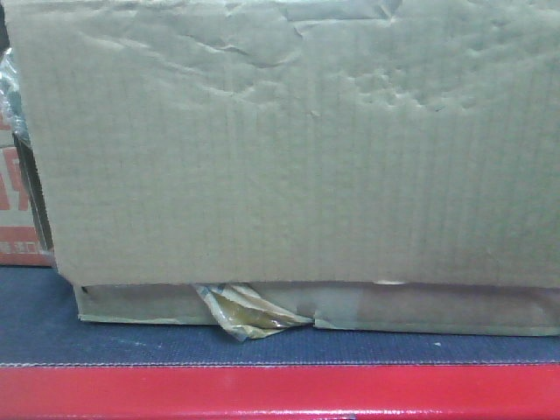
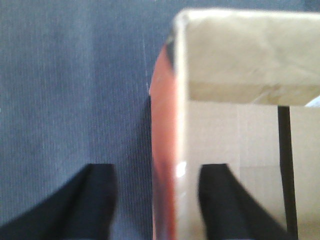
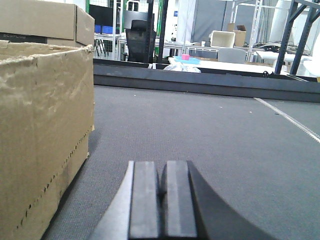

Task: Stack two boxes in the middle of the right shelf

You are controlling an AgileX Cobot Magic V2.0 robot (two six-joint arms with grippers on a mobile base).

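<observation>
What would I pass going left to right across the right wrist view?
Cardboard box → right gripper, fingers pressed together → pale stripe on the grey mat.

Brown corrugated box (image 1: 289, 149), dark blue felt (image 1: 131, 346), red edge (image 1: 280, 391)

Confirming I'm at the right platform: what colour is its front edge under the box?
The front edge is red; shows best in the exterior front-facing view.

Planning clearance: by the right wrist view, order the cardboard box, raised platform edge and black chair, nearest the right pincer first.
1. Cardboard box, left, close.
2. Raised platform edge, across ahead.
3. Black chair, beyond it.
</observation>
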